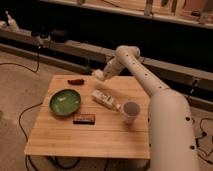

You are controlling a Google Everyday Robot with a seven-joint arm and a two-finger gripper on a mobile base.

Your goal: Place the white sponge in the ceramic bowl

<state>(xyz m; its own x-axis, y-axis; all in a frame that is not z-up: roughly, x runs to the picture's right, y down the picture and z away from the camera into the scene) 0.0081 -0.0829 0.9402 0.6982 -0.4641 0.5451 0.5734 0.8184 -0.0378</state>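
The green ceramic bowl (65,102) sits on the left part of the wooden table (100,137). My gripper (98,75) hangs above the table's far edge, right of and behind the bowl. It is shut on the white sponge (96,75), which shows as a small pale block at its tip, held clear of the tabletop. The arm reaches in from the lower right, over the table's right side.
A long white packet with markings (105,99) lies at the table's middle. A white cup (131,111) stands to its right. A dark bar (84,118) lies in front of the bowl, and a small reddish-brown object (76,81) lies behind it. Cables run across the floor at the left.
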